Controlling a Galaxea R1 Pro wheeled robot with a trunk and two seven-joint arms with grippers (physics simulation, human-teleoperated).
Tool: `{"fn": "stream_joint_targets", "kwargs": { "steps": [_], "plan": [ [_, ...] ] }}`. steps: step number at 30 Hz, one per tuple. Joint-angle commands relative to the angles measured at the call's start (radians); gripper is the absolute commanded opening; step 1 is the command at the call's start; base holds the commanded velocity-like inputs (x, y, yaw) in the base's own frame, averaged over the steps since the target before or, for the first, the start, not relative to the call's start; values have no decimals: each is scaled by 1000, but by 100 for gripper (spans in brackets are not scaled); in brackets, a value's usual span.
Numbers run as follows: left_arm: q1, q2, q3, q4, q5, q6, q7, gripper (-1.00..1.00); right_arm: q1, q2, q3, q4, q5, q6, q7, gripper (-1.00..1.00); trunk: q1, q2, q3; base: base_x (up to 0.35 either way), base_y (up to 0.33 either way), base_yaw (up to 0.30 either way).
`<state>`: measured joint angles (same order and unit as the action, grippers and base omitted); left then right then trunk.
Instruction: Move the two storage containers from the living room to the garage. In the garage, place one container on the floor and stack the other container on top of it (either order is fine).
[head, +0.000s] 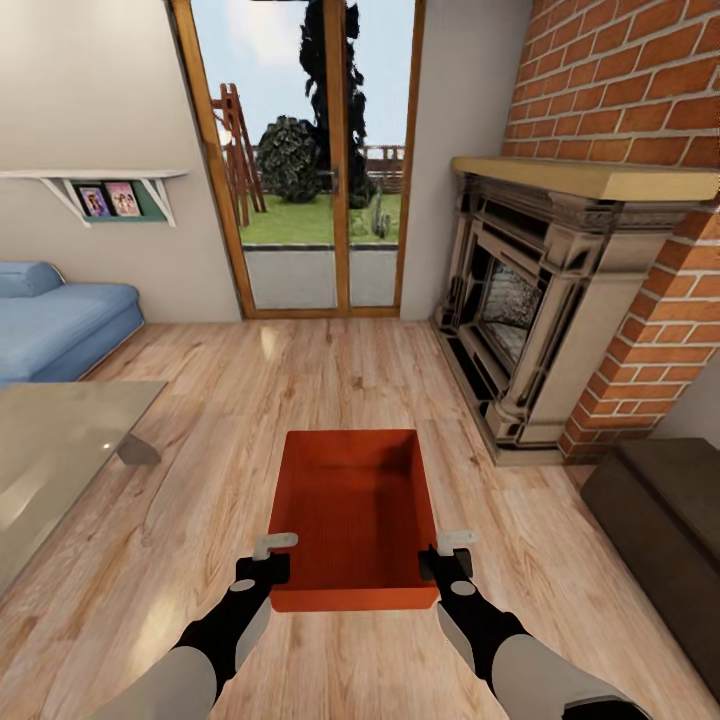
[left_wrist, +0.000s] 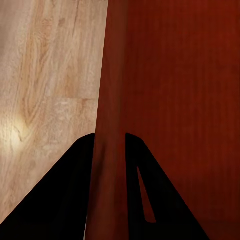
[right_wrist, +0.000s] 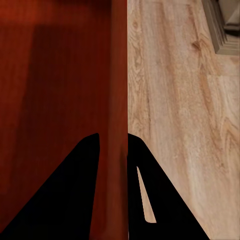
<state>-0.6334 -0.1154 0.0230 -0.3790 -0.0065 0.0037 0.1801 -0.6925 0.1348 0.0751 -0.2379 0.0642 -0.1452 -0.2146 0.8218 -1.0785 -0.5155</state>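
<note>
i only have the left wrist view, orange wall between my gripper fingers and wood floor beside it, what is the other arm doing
Observer: The right gripper straddles the opposite side wall of the same storage container, one finger inside and one outside.
Operator: is the container empty
Observer: Yes, the head view shows its bare orange bottom with nothing in it.
Operator: which room am i in
Observer: The living room: a brick fireplace stands ahead to the right, and glass doors are straight ahead.
Operator: anything on my left side
Observer: A glass table is close on the left, and a blue sofa lies behind it.
</note>
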Motion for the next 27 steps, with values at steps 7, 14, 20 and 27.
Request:
{"fn": "stream_joint_targets", "kwargs": {
  "steps": [7,14,20,27],
  "plan": [
    [0,-1,8,-1,-3,1,8,-100,-1,0,-15,0,8,-3,-11,-100,0,-1,10,0,0,0],
    [0,-1,8,-1,-3,1,8,-100,-1,0,-15,0,8,-3,-11,-100,0,-1,21,0,0,0],
    [0,-2,8,-1,-3,1,7,-100,-1,0,-15,0,8,-3,-11,-100,-8,13,35,0,0,0],
    [0,-1,8,-1,-3,1,7,-100,-1,0,-15,0,8,-2,-11,-100,-34,62,59,0,0,0]
  ]
}}
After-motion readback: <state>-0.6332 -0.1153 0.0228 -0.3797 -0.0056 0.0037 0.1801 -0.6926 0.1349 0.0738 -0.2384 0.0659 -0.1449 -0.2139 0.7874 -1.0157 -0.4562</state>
